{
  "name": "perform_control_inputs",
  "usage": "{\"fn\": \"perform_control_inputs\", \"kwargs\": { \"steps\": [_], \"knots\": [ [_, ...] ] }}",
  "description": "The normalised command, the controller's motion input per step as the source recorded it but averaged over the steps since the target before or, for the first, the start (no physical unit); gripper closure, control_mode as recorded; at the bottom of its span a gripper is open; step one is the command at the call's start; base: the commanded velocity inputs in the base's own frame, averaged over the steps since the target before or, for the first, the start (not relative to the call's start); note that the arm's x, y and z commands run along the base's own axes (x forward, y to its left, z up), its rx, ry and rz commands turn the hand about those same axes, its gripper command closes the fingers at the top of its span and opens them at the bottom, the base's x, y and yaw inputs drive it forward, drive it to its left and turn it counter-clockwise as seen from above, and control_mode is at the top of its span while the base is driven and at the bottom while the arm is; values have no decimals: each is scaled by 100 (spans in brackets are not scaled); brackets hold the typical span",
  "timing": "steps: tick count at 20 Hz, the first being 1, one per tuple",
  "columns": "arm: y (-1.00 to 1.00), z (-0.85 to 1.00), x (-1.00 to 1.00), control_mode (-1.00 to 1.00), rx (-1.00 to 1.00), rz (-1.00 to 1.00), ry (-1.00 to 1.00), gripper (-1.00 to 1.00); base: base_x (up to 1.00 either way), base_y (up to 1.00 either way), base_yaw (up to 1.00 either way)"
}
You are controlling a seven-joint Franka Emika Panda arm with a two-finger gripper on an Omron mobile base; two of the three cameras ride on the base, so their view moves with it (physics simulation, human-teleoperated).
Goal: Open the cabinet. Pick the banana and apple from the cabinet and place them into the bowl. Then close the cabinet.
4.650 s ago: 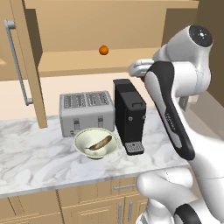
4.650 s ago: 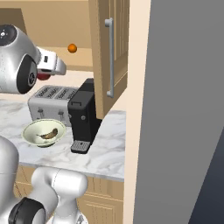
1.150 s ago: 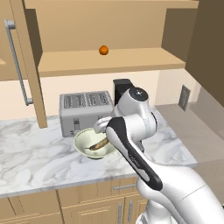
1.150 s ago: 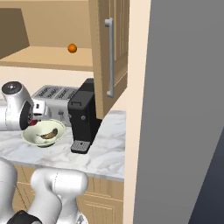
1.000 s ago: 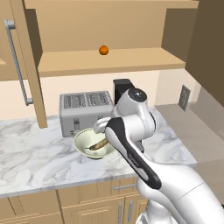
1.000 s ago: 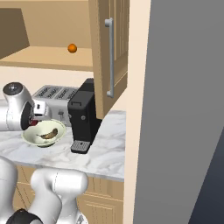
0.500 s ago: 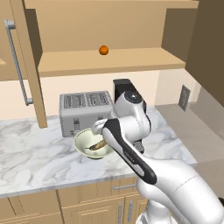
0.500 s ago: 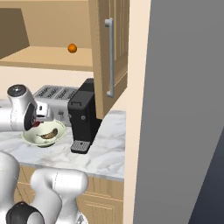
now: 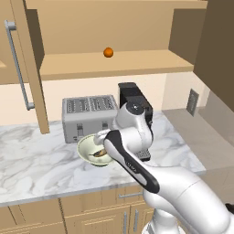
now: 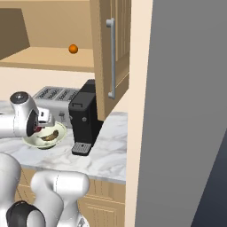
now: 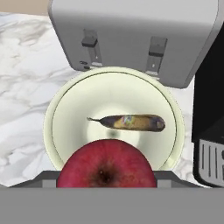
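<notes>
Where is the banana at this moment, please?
In the hand view the banana lies in the bottom of the bowl, in front of the toaster, just beyond the apple in the pincer.

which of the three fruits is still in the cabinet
The small orange ball, alone on the open cabinet shelf. The banana already lies in the bowl, and the red apple sits at the gripper just above that bowl.

Base views flank the arm; hand view looks down, close over the bowl (image 11: 114,127)
</notes>
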Motion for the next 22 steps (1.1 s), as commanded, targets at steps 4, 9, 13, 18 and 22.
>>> {"fn": "perform_control_inputs", "kwargs": {
  "steps": [4,9,13,18,22],
  "knots": [
    [4,-20,15,-100,0,0,0,100,0,0,0],
    [6,-20,14,-100,0,0,0,100,0,0,0],
    [7,-22,11,-100,0,0,0,100,0,0,0],
    [7,-22,11,-100,0,0,0,100,0,0,0],
    [7,-19,12,-100,0,0,1,100,0,0,0]
  ]
}}
